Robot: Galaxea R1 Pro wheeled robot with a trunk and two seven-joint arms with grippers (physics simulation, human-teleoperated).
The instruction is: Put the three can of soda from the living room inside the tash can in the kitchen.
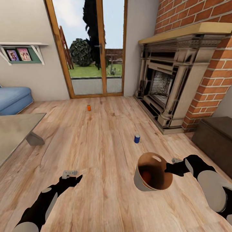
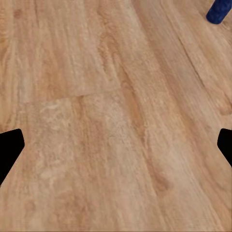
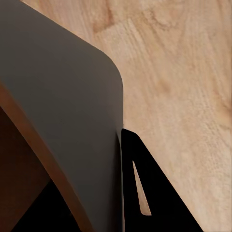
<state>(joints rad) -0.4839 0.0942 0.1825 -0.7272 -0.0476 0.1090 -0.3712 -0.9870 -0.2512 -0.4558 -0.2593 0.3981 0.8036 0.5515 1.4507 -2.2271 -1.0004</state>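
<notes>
Living room, seen from the robot's head. The right gripper [image 1: 168,169] is closed on the rim of a round bin [image 1: 141,183], grey outside and brown inside, held tilted just above the wood floor [image 1: 103,145]; an orange can [image 1: 146,176] lies inside it. In the right wrist view one black finger [image 3: 145,193] presses flat against the bin's grey outer wall [image 3: 63,111], with the brown rim edge beside it. The left gripper [image 1: 74,179] hovers low over bare floor, its jaws spread wide; in the left wrist view the two fingertips [image 2: 9,152] sit at opposite edges with nothing between them. A blue can [image 1: 137,138] stands upright on the floor, near the bin and on its far side; its dark base also shows at a corner of the left wrist view [image 2: 220,10]. A second orange can [image 1: 89,107] stands farther off, before the glass doors [image 1: 93,48]. Brick fireplace [image 1: 170,80] at right; blue sofa [image 1: 13,98] and table [image 1: 14,130] at left.
</notes>
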